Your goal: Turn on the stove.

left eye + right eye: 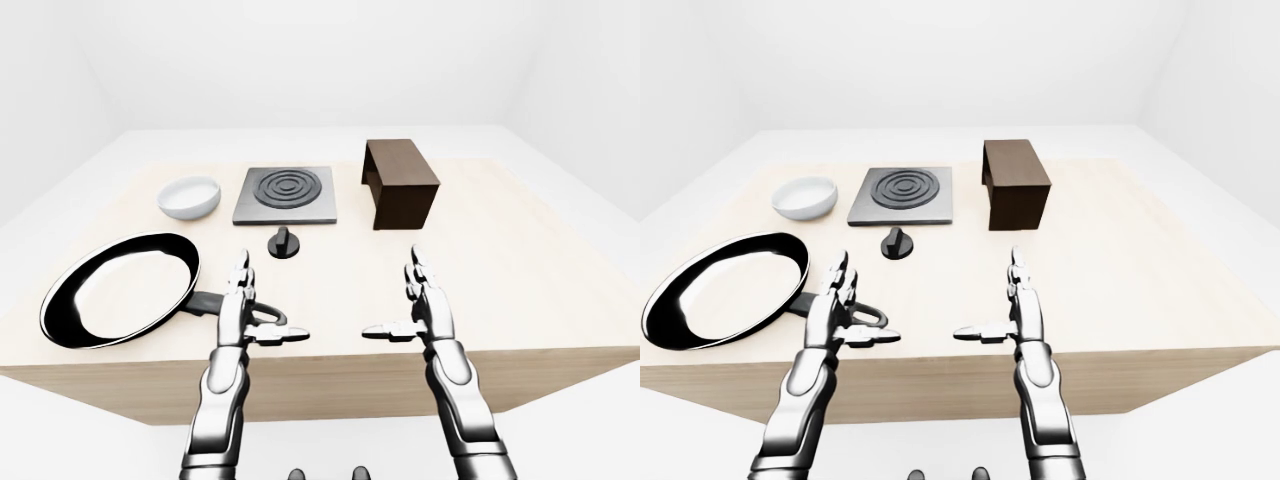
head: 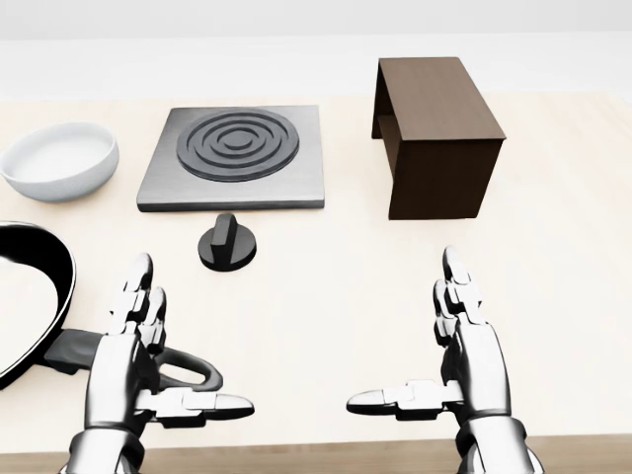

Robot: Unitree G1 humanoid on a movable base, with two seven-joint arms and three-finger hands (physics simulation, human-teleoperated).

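Listing what I have before me, largest item down.

One table (image 1: pixel 520 290), light wood, carrying everything.

One frying pan (image 1: pixel 120 290), black rim, pale inside, at the left of the left-eye view; its handle runs toward my left hand, so it lies just under that hand's fingers without being held.

One dark brown box (image 2: pixel 439 138), open on one side, standing to the right of the stove and clear of it.

One stove (image 2: pixel 237 158), a grey square plate with ringed burner, flat at the table's far side, well beyond both hands.

One white bowl (image 2: pixel 59 158), upright, left of the stove, apart from it.

Two hands: left hand (image 2: pixel 138 365) and right hand (image 2: pixel 464 360), both hovering low over the near table edge, fingers straight and spread, thumbs pointing inward, gripping nothing. I judge this a ready pose.

One knob (image 2: pixel 227 244), black, round with a raised bar, just below the stove plate; I take it as the control to turn, nearer my left hand.
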